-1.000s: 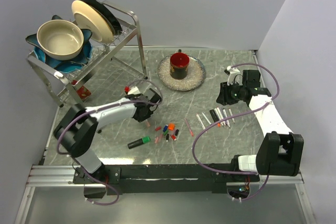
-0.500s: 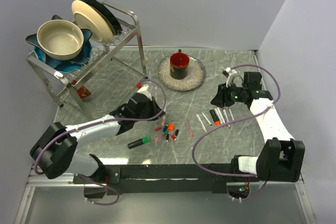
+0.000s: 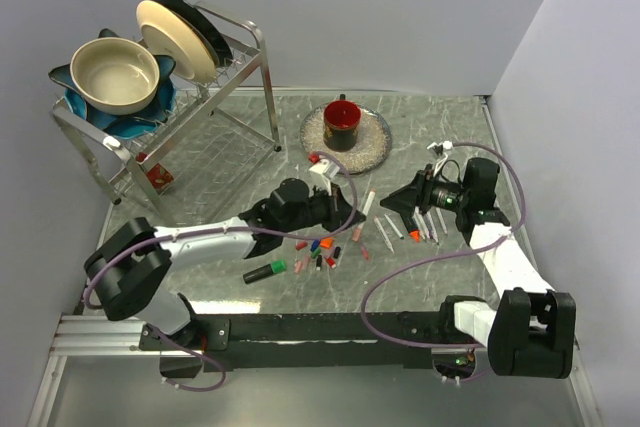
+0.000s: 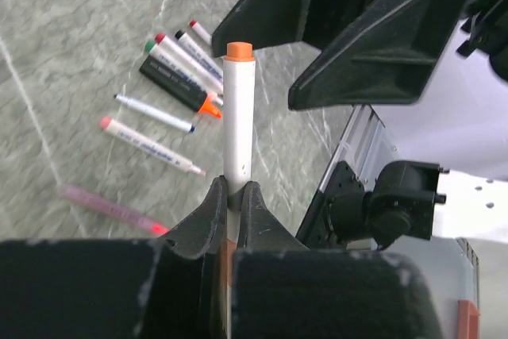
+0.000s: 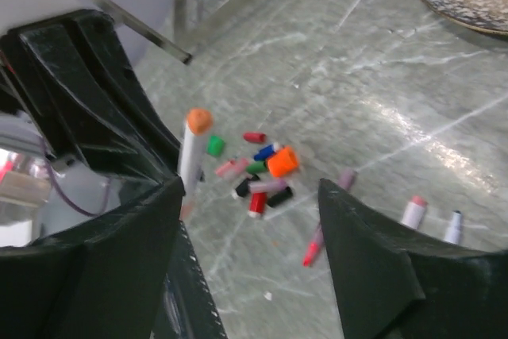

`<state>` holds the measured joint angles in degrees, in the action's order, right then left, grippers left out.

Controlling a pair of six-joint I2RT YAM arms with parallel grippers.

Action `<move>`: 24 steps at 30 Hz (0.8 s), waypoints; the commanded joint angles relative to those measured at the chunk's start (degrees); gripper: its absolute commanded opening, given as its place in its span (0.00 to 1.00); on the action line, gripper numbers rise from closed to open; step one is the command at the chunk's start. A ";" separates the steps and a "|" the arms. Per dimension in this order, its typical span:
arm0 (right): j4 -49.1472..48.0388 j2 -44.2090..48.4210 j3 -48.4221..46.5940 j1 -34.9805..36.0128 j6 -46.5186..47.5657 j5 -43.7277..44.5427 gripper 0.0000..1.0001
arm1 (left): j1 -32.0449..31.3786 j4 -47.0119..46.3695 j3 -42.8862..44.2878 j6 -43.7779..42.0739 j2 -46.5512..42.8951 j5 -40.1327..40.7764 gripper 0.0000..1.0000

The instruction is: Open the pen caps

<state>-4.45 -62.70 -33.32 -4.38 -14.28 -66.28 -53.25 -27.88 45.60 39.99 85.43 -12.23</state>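
My left gripper (image 4: 235,190) is shut on a slim white pen (image 4: 238,129) whose orange back end (image 4: 239,51) points at my right gripper (image 5: 250,186). That gripper stands open, its fingers (image 4: 373,61) spread just beyond the pen's back end and not touching it. In the right wrist view the capped pen (image 5: 189,160) sits by the left finger. In the top view both grippers, left (image 3: 345,209) and right (image 3: 392,203), meet above mid-table. Several loose pen caps (image 3: 318,251) in red, green, orange and black lie in a pile below them.
Uncapped white pens and a black marker (image 3: 415,222) lie in a row at the right. A pink pen (image 3: 360,242) and a green highlighter (image 3: 265,271) lie near the pile. A plate with a red cup (image 3: 345,137) sits behind. A dish rack (image 3: 160,87) fills the far left.
My left arm swung right, carrying the white pen up to the right gripper. The right gripper moved left toward it and opened wider.
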 commanded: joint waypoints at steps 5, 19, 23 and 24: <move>-13.05 3.72 1.59 2.00 -16.92 4.84 0.80 | -1.50 -3.68 6.34 -0.35 4.66 2.47 0.01; -8.82 -2.69 -1.13 5.96 -15.25 6.70 0.16 | -3.44 -1.75 11.96 -0.17 9.23 4.05 0.01; -4.00 -3.49 -3.93 5.88 -10.95 6.25 0.00 | -3.52 -1.04 11.61 0.00 8.97 4.93 0.25; -3.21 -3.31 -4.12 5.79 -10.68 6.34 0.00 | -3.52 -1.04 10.92 -0.08 8.71 4.93 0.29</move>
<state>-10.94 -66.32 -33.36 1.02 -29.30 -59.29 -56.29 -27.07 54.68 40.05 94.67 -8.21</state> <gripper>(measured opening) 0.126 0.212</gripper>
